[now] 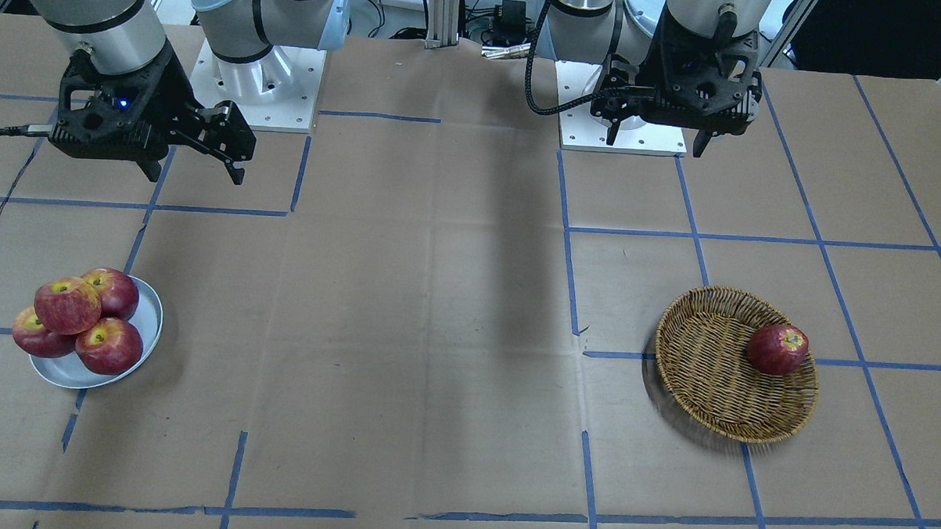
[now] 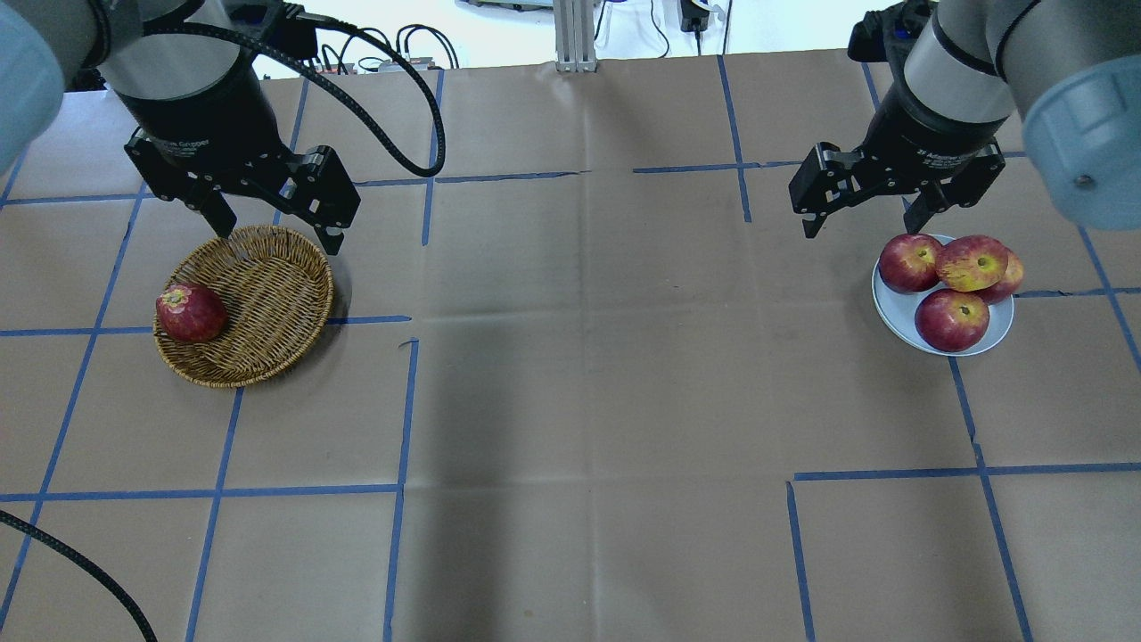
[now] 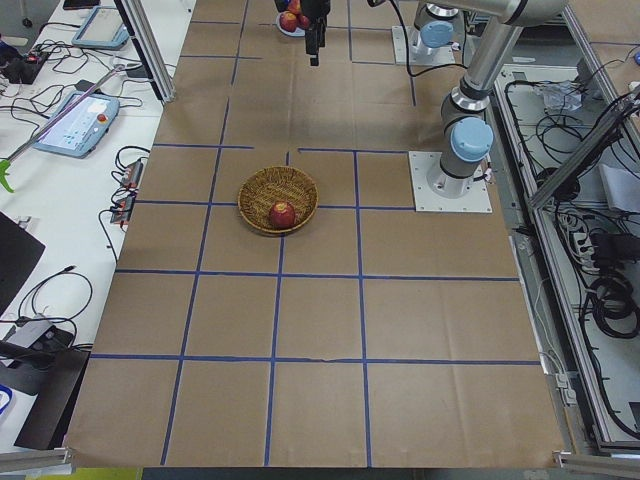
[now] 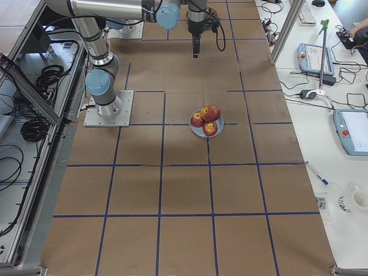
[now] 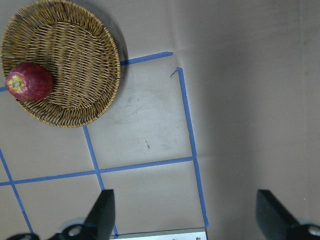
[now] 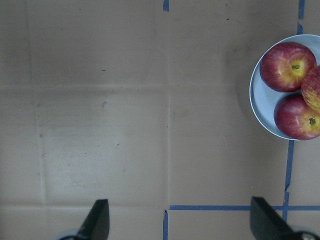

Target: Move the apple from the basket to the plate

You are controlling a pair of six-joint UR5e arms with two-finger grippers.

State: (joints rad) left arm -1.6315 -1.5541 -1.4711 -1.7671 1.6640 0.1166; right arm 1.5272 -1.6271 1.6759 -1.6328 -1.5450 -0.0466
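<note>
The lighter streaked apple point(image 1: 67, 305) with a yellow stem patch lies on top of three darker red apples on the silver plate point(image 1: 152, 316); it also shows in the overhead view point(image 2: 972, 263). The wicker basket point(image 2: 267, 294) holds one dark red apple point(image 2: 190, 313) at its rim. My left gripper point(image 2: 276, 227) is open and empty, high over the table between the basket and the arm's base. My right gripper point(image 2: 863, 223) is open and empty, high over the table to the left of the plate point(image 2: 896, 308). The left wrist view shows the basket point(image 5: 75, 60) well below my open fingers point(image 5: 102, 215).
Brown paper with blue tape lines point(image 2: 401, 401) covers the table. The arm bases point(image 1: 257, 85) stand on white plates at the robot's side. The right wrist view shows the plate point(image 6: 260, 105) at its right edge.
</note>
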